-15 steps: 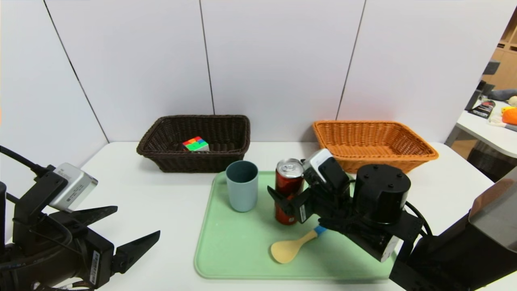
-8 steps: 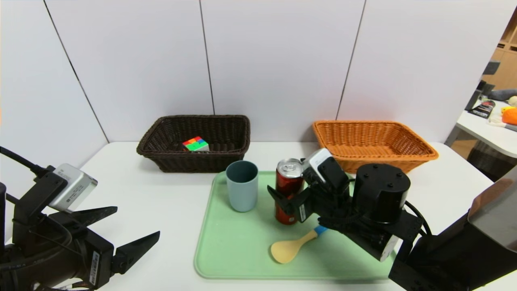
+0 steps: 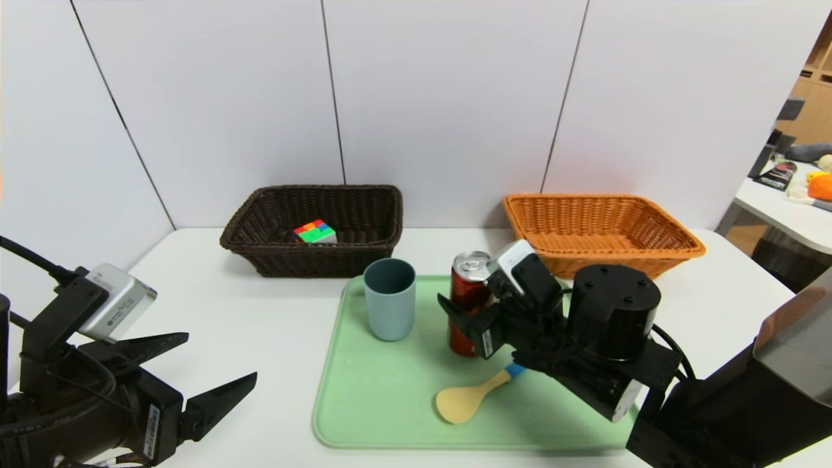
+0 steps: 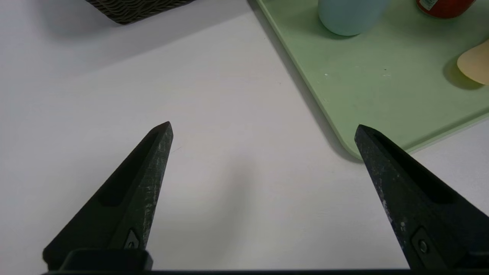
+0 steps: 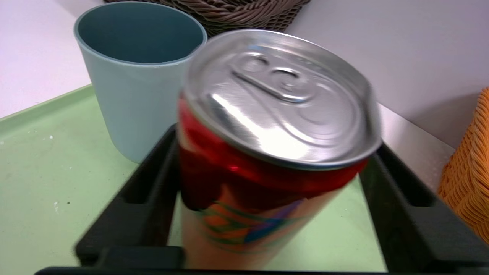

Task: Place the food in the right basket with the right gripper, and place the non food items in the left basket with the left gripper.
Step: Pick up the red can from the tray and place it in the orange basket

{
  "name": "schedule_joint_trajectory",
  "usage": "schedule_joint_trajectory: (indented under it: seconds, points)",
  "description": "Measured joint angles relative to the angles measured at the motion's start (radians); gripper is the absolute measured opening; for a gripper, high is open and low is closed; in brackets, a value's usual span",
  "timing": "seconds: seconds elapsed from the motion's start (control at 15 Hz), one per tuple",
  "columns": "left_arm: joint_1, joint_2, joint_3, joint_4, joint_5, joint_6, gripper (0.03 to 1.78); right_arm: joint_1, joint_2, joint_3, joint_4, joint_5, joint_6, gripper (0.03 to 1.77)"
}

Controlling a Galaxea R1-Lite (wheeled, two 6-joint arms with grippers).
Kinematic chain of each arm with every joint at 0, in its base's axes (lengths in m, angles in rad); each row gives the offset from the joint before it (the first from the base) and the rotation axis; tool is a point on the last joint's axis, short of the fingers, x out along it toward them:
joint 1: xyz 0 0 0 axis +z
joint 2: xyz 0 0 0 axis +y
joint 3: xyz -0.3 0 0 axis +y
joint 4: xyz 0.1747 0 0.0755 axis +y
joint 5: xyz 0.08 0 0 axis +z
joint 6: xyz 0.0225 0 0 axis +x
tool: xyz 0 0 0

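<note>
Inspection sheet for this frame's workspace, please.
Surface: white table, green tray on it
Cup: upright on tray
Spoon: lying on tray, handle partly hidden
Red can: between right claw's fingers, over or on tray
Puzzle cube: in dark brown basket
Orange-tan basket: behind tray, right side
Clutter: nothing seen on the table
Left claw: open, beside tray, holding nothing
Right claw: around can
Cables: black, at both arms
Surroundings: pale panels behind; second table far right
</note>
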Motion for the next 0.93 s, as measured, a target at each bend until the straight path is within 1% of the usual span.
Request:
schedule_joint_trajectory:
  seconds: [0.07,0.13,0.2,0.67,0.8,0.93]
  points:
    - [0.000,0.000,0.000,0.000,0.000,0.000,1.69,0.000,-0.001,0.003,-0.001,-0.001,0.000,1.10]
    - [0.000,0.000,0.000,0.000,-0.001,0.000,1.69,0.000,-0.003,0.009,-0.002,-0.002,-0.001,1.01]
    - [0.000,0.000,0.002,0.000,0.000,0.000,1.69,-0.001,-0.004,0.011,-0.002,-0.002,-0.001,0.96]
    - [0.000,0.000,0.007,0.000,0.000,0.000,1.69,0.000,-0.030,0.003,0.007,-0.014,-0.012,0.94]
    - [0.000,-0.001,0.008,0.000,0.000,0.001,1.69,0.000,-0.058,-0.018,0.047,-0.016,-0.029,0.94]
    - [0.000,-0.001,0.008,0.000,0.000,0.001,1.69,-0.001,-0.112,-0.071,0.143,-0.016,-0.032,0.94]
